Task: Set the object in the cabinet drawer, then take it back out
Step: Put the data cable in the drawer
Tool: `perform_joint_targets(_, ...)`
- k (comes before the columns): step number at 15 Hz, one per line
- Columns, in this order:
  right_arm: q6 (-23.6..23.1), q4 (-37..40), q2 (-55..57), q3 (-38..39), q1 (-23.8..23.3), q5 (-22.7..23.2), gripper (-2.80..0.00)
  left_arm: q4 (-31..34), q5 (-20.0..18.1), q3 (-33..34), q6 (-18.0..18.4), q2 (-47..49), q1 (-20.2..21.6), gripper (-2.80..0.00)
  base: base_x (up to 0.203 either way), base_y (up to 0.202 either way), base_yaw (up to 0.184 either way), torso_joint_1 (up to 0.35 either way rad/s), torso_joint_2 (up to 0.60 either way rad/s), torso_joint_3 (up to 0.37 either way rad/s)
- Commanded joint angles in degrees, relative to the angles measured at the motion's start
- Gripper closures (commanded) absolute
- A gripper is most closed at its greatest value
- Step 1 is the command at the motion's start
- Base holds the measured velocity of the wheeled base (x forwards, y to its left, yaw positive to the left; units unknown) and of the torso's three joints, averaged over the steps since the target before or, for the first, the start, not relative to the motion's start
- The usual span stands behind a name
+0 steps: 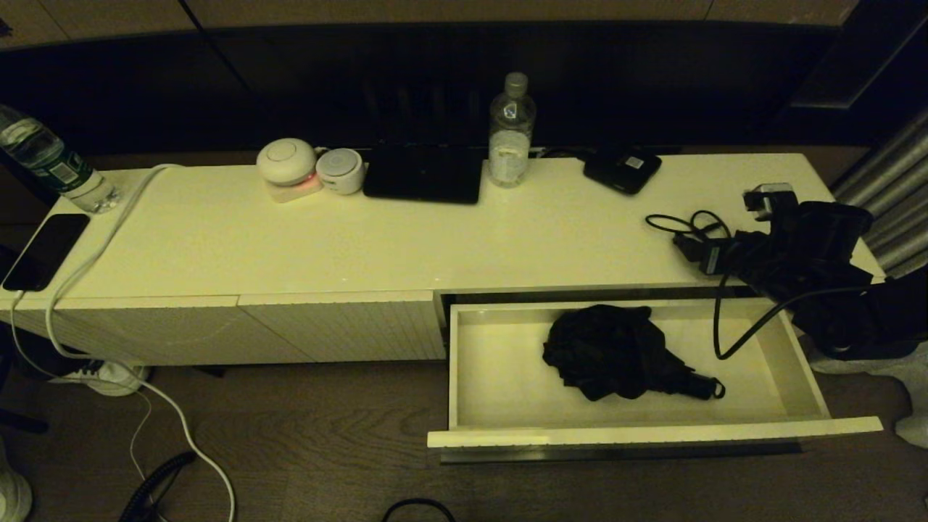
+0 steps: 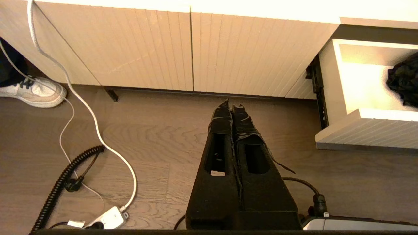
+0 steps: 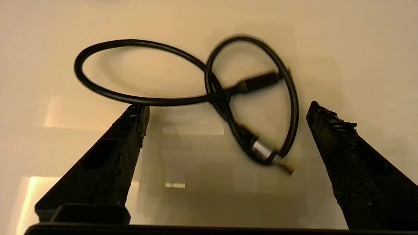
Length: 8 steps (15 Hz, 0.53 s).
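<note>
1 white cabinet top, wood floor

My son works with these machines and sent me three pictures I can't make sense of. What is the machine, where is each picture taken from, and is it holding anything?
It is a two-armed robot facing a white cabinet. The wide picture comes from a camera on its head. There an umbrella lies in the open drawer; two bottles, a phone and small devices sit on top.

The other two come from cameras on its wrists. The left tool is shut and empty, low over the floor before the cabinet front. The right tool is open and empty, over a looped cable on the cabinet top, at its right end.
</note>
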Motion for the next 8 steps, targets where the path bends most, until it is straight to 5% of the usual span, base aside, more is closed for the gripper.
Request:
perform_joint_targets(1,-0.1,-0.2,0.4,-1.9,-0.1,0.0,-2.80,0.0,0.0,0.0,0.0,-0.1,0.0,0.00,0.000,0.000,0.000,0.000,0.00,0.000)
perform_joint_targets(7,-0.2,0.0,1.6,-2.2,0.0,0.0,-2.80,0.0,0.0,0.0,0.0,-0.1,0.0,0.00,0.000,0.000,0.000,0.000,0.00,0.000)
perform_joint_targets(8,-0.2,0.2,1.6,-2.2,0.1,0.1,0.00,0.0,0.0,0.0,0.0,-0.1,0.0,0.00,0.000,0.000,0.000,0.000,0.00,0.000)
